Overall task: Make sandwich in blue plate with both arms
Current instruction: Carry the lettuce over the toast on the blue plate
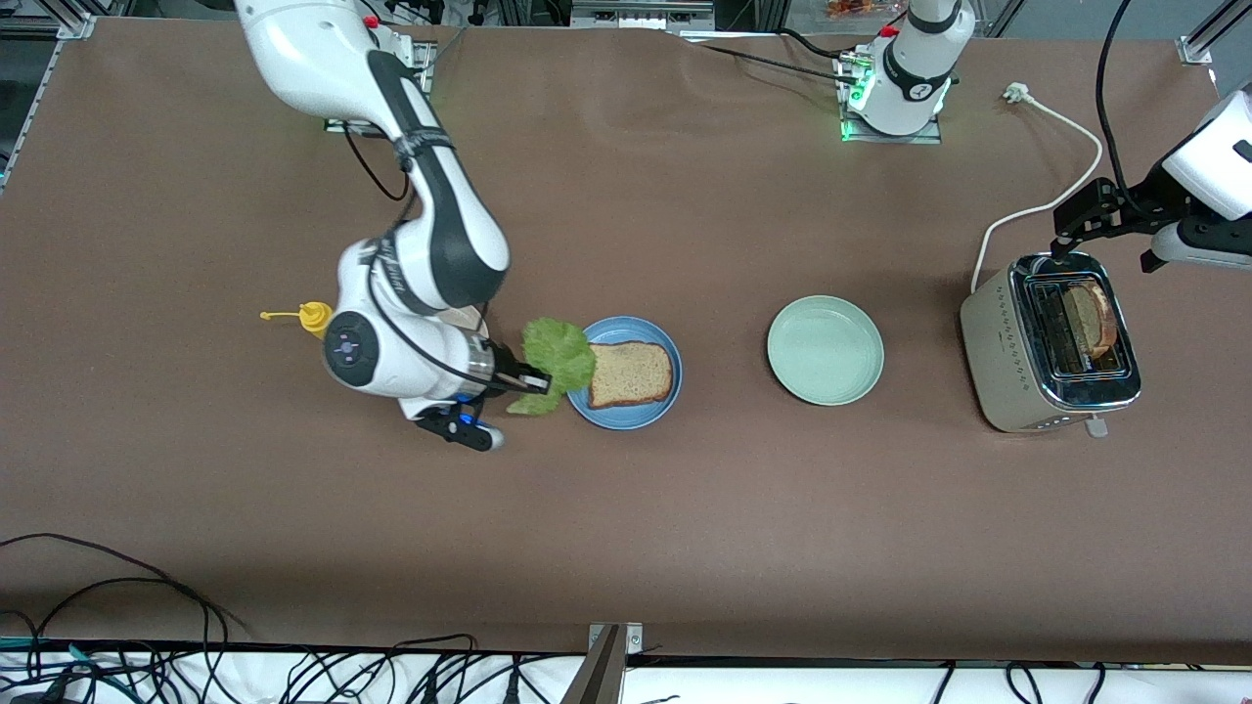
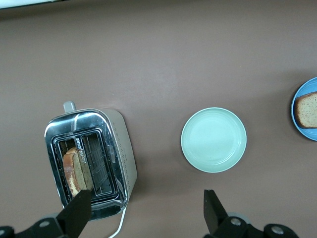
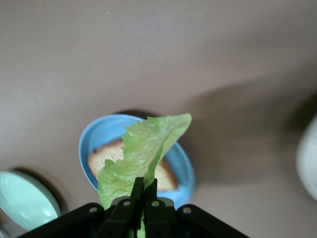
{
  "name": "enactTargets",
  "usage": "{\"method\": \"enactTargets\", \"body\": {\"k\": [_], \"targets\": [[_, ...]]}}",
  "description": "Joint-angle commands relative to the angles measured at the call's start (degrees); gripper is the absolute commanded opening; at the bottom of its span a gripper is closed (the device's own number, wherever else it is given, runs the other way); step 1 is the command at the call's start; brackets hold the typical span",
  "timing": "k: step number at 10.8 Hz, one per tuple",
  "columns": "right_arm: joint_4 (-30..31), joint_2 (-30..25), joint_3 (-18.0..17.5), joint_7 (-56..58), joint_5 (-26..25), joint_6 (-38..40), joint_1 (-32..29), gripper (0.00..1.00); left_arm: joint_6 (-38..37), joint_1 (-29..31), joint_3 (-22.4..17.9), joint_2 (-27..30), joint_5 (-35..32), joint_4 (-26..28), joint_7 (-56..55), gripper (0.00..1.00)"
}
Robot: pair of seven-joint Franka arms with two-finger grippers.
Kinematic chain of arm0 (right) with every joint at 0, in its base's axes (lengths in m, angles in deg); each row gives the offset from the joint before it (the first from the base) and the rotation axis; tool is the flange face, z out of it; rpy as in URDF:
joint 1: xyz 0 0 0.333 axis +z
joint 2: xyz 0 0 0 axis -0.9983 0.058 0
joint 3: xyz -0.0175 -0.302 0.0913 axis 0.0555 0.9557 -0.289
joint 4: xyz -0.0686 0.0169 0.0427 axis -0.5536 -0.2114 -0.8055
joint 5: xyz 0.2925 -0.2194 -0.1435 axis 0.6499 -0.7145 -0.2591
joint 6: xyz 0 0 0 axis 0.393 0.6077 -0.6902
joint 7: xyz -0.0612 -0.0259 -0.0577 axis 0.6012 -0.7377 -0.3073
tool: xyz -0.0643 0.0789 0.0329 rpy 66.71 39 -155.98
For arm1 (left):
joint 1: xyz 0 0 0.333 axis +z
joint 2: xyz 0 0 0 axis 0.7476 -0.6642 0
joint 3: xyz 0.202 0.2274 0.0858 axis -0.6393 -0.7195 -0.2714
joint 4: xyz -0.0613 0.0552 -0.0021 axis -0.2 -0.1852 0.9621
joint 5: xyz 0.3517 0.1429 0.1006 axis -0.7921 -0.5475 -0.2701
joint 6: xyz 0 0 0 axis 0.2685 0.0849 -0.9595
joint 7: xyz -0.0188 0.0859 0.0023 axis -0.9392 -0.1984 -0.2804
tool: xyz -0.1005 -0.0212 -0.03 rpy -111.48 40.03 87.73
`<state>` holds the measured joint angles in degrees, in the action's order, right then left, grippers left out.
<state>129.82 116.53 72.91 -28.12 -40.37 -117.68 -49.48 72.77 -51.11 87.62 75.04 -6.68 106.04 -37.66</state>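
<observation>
The blue plate holds one brown toast slice. My right gripper is shut on a ruffled green lettuce leaf and holds it over the plate's rim at the right arm's end. In the right wrist view the gripper pinches the leaf above the plate and toast. A second toast slice stands in the toaster. My left gripper is open over the toaster; the left wrist view shows its fingers wide apart above the toaster and slice.
A pale mint-green plate lies between the blue plate and the toaster, also in the left wrist view. A yellow squeeze bottle stands beside the right arm. The toaster's white cord runs toward the robots' bases.
</observation>
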Motion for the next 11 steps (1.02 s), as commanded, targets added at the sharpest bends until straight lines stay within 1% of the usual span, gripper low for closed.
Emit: {"method": "enactTargets", "body": {"k": [1, 3, 5, 6, 7, 8, 10, 11], "targets": [[-0.3, 5.3, 0.4, -8.5, 5.1, -10.1, 5.7, 0.0, 0.1, 0.4, 0.2, 0.0, 0.4, -0.4, 1.2, 1.0], [-0.3, 6.5, 0.5, -13.4, 4.5, -11.3, 8.1, 0.0, 0.1, 0.3, 0.2, 0.0, 0.4, -0.4, 1.1, 1.0], [-0.3, 7.0, 0.5, -14.5, 5.0, -11.3, 8.8, 0.0, 0.1, 0.3, 0.2, 0.0, 0.4, -0.4, 1.1, 1.0], [-0.2, 7.4, 0.5, -14.6, 4.3, -12.0, 9.6, 0.44, 0.1, 0.2, 0.2, 0.0, 0.4, -0.4, 1.1, 1.0], [0.1, 7.4, 0.8, -15.8, 4.1, -14.1, 10.4, 0.84, 0.1, 0.2, 0.2, 0.0, 0.4, -0.4, 1.1, 1.0], [0.6, 7.0, 0.9, -16.3, 1.5, -14.4, 10.4, 1.0, 0.1, 0.2, 0.2, 0.0, 0.4, -0.4, 1.1, 1.0], [0.6, 6.0, 1.0, -16.2, -5.8, -13.9, 10.4, 1.0, 0.1, 0.2, 0.2, 0.0, 0.4, -0.4, 0.9, 1.0], [0.6, 5.5, 1.0, -16.2, -7.8, -13.6, 10.4, 1.0, 0.1, 0.2, 0.5, 0.0, 0.4, -0.4, 0.8, 1.0]]}}
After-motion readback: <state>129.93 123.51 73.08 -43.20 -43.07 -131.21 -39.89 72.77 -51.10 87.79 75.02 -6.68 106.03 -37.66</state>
